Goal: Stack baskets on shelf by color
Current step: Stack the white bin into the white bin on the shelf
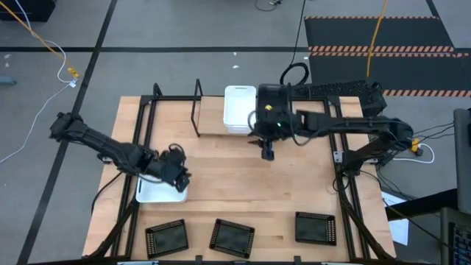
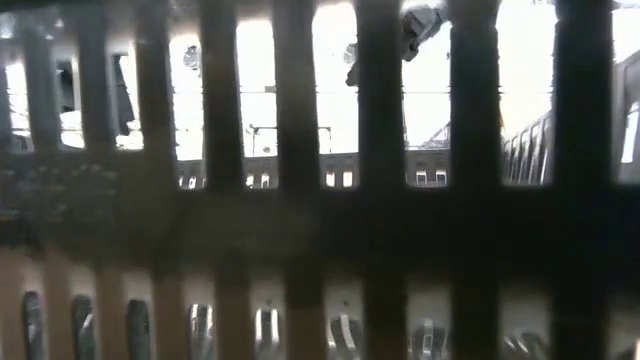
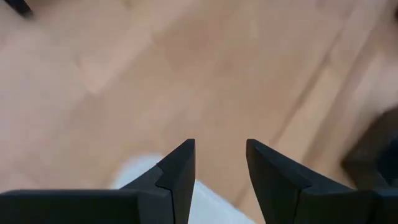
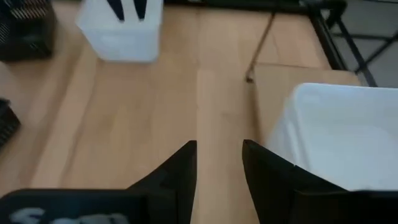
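One white basket (image 1: 158,193) sits flat on the table near the left side, also in the right wrist view (image 4: 121,34). My left gripper (image 1: 179,175) (image 3: 221,163) hangs open over its far right corner. More white baskets (image 1: 239,110) (image 4: 339,134) sit nested on the shelf (image 1: 210,118) at the far edge. My right gripper (image 1: 267,152) (image 4: 219,165) is open above bare table just in front of them. Three black gridded trays (image 1: 165,238) (image 1: 232,237) (image 1: 315,227) lie along the near edge. No grey-brown basket shows plainly. My left gripper points down at the white basket's far right corner (image 3: 208,208), with white showing between and below its open fingers. I cannot tell whether a finger touches the rim.
Black shelf rods and upright loops (image 1: 197,108) stand left of the white stack. A dark gridded shape (image 1: 346,91) lies on the shelf's right part, behind the right arm. A tray's grid (image 2: 300,200) blocks the low view. Bare tabletop (image 1: 243,184) lies in the middle.
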Available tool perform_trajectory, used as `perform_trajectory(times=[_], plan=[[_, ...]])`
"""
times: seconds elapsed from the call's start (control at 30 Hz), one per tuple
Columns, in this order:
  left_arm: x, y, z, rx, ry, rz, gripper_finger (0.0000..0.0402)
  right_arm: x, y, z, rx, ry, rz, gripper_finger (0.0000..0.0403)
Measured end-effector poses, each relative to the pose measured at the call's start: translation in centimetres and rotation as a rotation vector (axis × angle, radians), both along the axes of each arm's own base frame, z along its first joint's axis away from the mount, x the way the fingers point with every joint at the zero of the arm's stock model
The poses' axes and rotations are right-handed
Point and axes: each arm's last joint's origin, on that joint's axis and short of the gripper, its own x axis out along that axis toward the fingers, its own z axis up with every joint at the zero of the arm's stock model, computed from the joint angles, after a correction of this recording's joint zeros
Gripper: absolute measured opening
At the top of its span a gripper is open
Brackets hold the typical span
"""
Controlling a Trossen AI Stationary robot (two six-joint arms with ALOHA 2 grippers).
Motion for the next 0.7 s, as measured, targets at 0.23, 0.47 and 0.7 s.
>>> perform_trajectory(times=[0.23,0.47,0.7], plan=[[0.2,-3.5,0.9,-0.097,-0.006,-0.022,0.0147,0.0,2.5,-4.0,0.083,-0.244,0.210,0.0121],[-0.9,-6.4,0.0,-0.250,0.103,0.015,0.0147,1.9,4.2,-5.9,0.081,-0.263,0.269,0.0121],[-2.3,-7.8,-0.7,-0.293,0.204,0.054,0.0147,7.2,4.7,-7.0,-0.061,-0.308,0.381,0.0121]])
